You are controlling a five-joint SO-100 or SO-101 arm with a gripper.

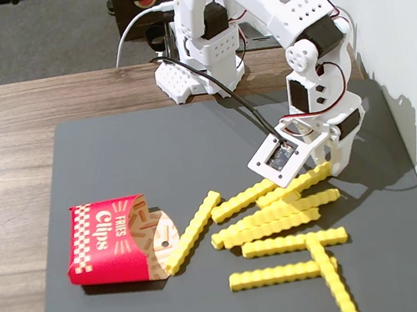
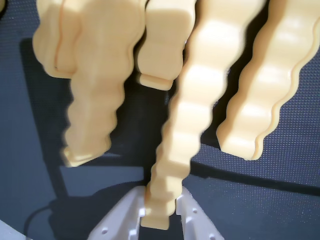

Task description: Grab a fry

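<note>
Several bright yellow crinkle-cut fries [image 1: 276, 222] lie scattered on the dark mat [image 1: 154, 156]. My white gripper [image 1: 332, 163] is down at the pile's upper right end. In the wrist view the gripper [image 2: 161, 214] has its two white fingers [image 2: 122, 222] pressed against both sides of one fry's [image 2: 187, 125] near end; this fry also shows in the fixed view [image 1: 305, 182]. The fry rests among its neighbours on the mat. Other fries [image 2: 92, 85] lie beside it on both sides.
A red "Fries Clips" carton [image 1: 108, 241] lies on its side at the mat's left, with one fry [image 1: 194, 232] resting against its mouth. The arm's base [image 1: 200, 68] stands on the wooden table behind the mat. A white wall [image 1: 412, 57] runs along the right.
</note>
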